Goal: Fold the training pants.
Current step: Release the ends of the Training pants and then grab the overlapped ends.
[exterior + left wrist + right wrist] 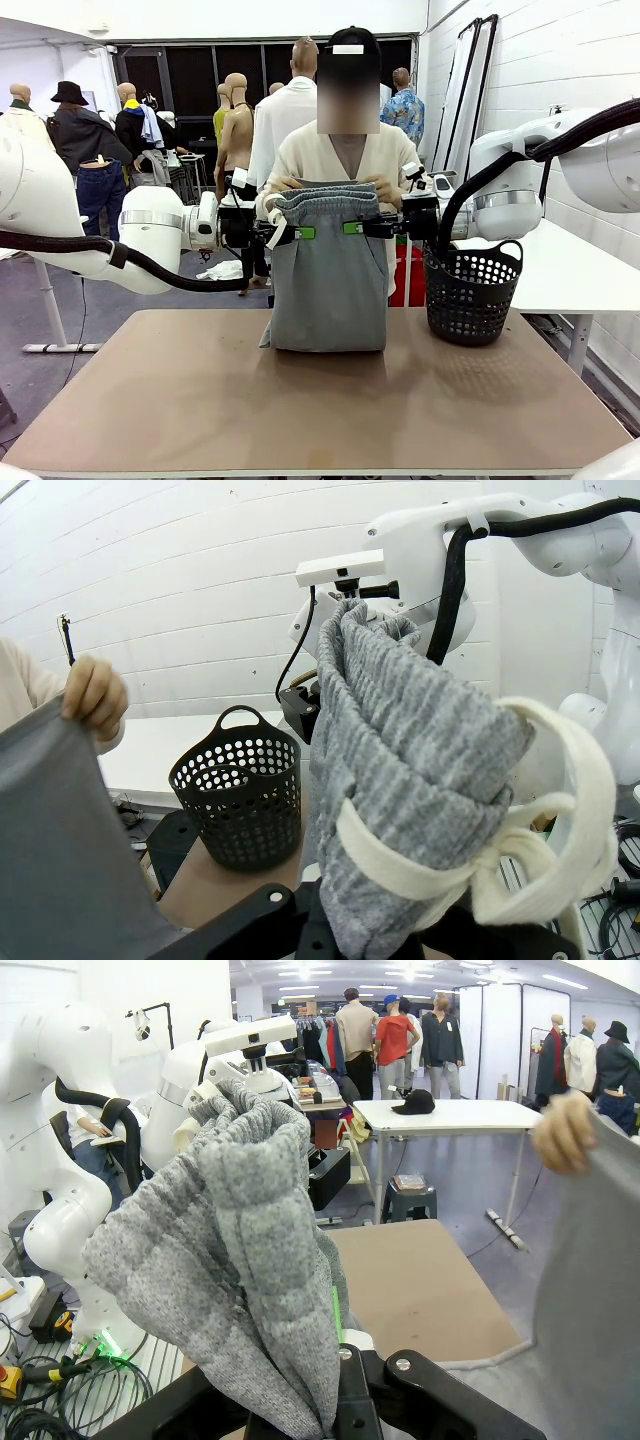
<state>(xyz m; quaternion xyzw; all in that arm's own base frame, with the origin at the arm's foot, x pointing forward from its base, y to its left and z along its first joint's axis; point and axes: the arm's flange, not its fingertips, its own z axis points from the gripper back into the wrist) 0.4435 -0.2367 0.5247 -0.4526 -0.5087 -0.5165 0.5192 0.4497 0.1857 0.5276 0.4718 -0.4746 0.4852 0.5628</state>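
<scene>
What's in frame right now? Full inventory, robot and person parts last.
training pants: 1, light grey, held upright over the table's far middle, lower end resting on the table
drawstring: 1, white, hanging at the waistband's left end
basket: 1, black, perforated, on the table's far right
table: 1, tan, spanning the foreground
left gripper: 1, black with green pads, shut on the waistband's left end
right gripper: 1, black with green pads, shut on the waistband's right end
person's hands: 2, holding the pants' top edge on the far side

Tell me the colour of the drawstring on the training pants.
Off-white drawstring on light grey training pants; clearest in the left wrist view.
</scene>
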